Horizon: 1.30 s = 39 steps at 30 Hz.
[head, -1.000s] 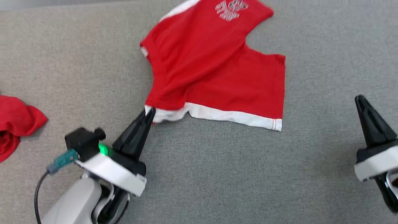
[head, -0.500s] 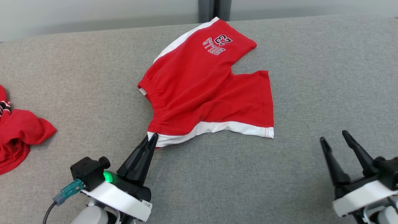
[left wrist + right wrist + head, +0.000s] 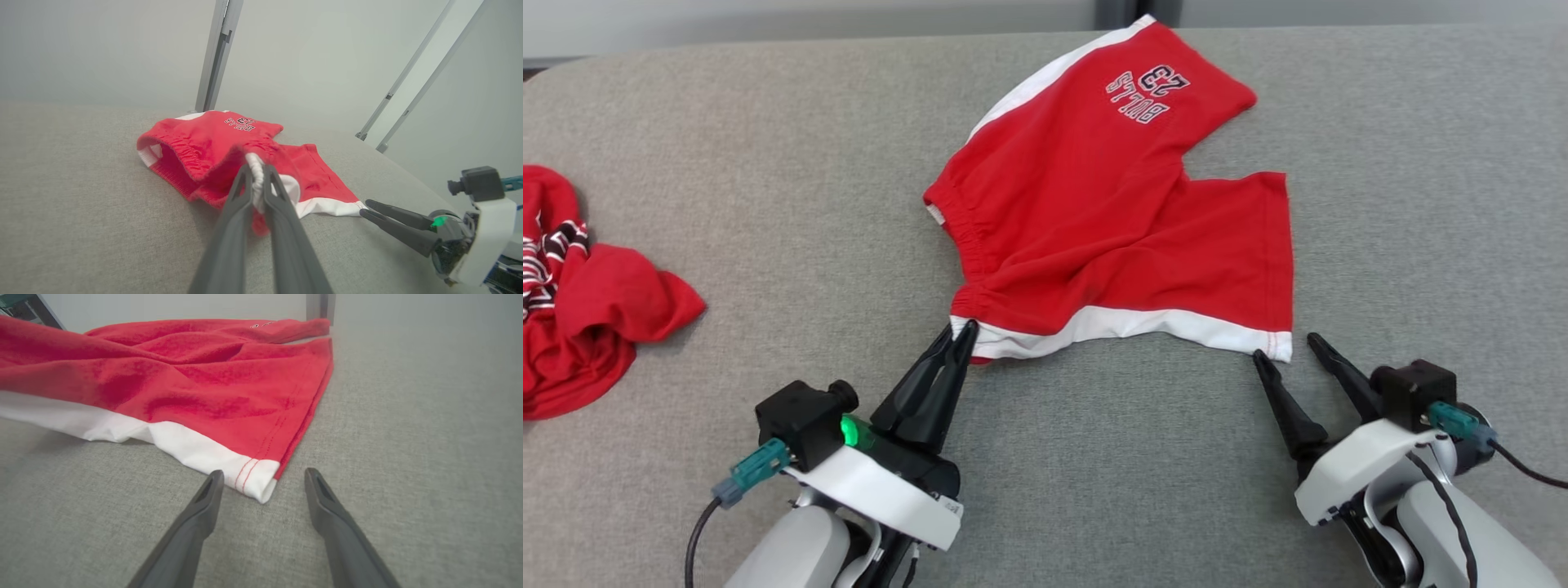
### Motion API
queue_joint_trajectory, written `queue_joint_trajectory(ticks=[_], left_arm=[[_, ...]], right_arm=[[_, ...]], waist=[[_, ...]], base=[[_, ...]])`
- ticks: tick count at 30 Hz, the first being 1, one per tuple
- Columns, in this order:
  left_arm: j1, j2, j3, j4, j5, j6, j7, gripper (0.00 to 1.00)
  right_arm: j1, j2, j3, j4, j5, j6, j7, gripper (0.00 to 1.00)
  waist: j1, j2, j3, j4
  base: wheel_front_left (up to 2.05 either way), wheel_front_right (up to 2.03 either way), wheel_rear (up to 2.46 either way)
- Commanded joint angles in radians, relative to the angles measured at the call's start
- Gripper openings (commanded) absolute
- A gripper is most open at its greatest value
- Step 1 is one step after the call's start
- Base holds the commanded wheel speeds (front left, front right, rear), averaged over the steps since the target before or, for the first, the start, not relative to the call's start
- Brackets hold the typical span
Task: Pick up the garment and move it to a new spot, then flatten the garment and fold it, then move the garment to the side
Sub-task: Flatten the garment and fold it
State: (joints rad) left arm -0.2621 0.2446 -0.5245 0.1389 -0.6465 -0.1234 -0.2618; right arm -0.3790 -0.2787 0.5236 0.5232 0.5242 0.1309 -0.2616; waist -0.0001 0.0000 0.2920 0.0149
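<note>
While the red shorts (image 3: 1111, 212) lie spread across the middle and far part of the grey cushion (image 3: 1094, 490), the step in hand looks to be catching their near right hem corner (image 3: 255, 484). To do it well, the right gripper (image 3: 1285, 346) should run low along the cushion, bring the white band well between its fingers, close on both layers, then draw right against the other grip to pull wrinkles out. Its fingers stand wide apart, straddling that corner and gripping nothing; contact I cannot tell. The left gripper (image 3: 960, 328) is pinched tight on the white edge at the near left corner.
</note>
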Motion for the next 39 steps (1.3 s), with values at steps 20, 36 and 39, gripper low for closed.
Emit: queue_joint_trajectory(ticks=[20,36,39], left_arm=[[0.022,0.006,0.011,-0.023,0.019,-0.01,-0.004,0.0],[0.213,0.123,-0.065,-0.257,-0.042,0.024,0.123,0.0],[0.221,0.121,-0.067,-0.283,-0.061,0.031,0.144,0.0]], right_arm=[[0.07,-0.103,-0.113,-0.152,0.04,0.0,-0.003,0.0],[0.434,-0.305,-0.278,-0.488,0.132,-0.001,0.064,0.0],[0.447,-0.298,-0.321,-0.52,0.117,-0.001,0.098,0.0]], waist=[[0.0001,0.0,-0.047,-0.007],[0.0001,0.0,-0.195,-0.054],[0.0001,0.0,-0.189,-0.051]], base=[[0.0,0.0,0.0],[0.0,0.0,0.0],[0.0,0.0,0.0]])
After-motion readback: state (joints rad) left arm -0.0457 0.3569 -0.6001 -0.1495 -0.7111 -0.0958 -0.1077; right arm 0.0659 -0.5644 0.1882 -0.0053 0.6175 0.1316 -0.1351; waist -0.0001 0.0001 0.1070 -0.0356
